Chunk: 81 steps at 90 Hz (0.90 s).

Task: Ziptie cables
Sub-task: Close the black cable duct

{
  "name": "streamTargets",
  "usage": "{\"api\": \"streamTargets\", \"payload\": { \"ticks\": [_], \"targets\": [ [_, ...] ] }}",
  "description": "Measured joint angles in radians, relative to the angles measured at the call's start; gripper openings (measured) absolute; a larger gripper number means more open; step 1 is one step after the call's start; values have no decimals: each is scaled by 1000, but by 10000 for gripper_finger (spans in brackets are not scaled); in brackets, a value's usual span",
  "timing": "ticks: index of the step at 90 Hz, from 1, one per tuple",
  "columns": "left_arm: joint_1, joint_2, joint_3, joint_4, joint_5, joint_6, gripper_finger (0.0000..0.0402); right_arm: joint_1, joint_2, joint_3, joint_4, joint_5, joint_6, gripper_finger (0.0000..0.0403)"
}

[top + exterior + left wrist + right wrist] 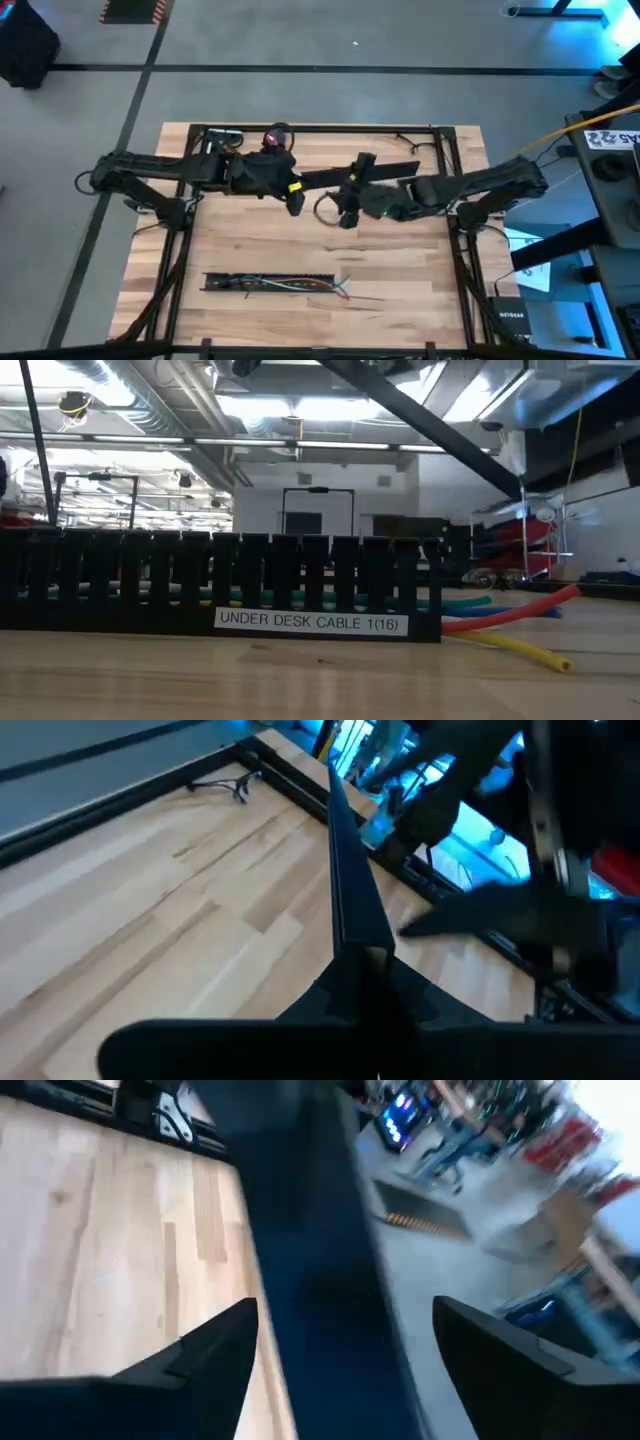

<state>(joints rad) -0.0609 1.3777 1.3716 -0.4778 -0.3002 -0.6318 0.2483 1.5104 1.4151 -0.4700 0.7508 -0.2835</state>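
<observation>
**Cables lie toward near edge, away from both grippers**

Loose coloured thin wires (300, 285) sit in and beside the black slotted plastic tray (225, 282) at the near table edge, with their long axis along that edge. The white tray label (308, 621) reads "UNDER DESK CABLE 1(16)". Mid-table and well apart from them, the left gripper (295, 200) looks clamped on the long flat black bar (385, 172). The right gripper (345, 212) has its fingers spread wide with the bar between them. Judged slightly nearer the wires: the right gripper. "NETGEAR" is also legible.
</observation>
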Motion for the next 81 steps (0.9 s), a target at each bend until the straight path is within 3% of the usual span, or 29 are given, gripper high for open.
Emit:
{"api": "streamTargets", "payload": {
  "ticks": [31, 81],
  "targets": [
    [-4, 0, 0, 27, 11, -23, 2, 0, 67, -1, 51, 102, -148, 287],
    [-3, 0, 0, 24, 12, -23, 3, 0, 77, -1, 80, 90, -194, 286]
  ]
}}
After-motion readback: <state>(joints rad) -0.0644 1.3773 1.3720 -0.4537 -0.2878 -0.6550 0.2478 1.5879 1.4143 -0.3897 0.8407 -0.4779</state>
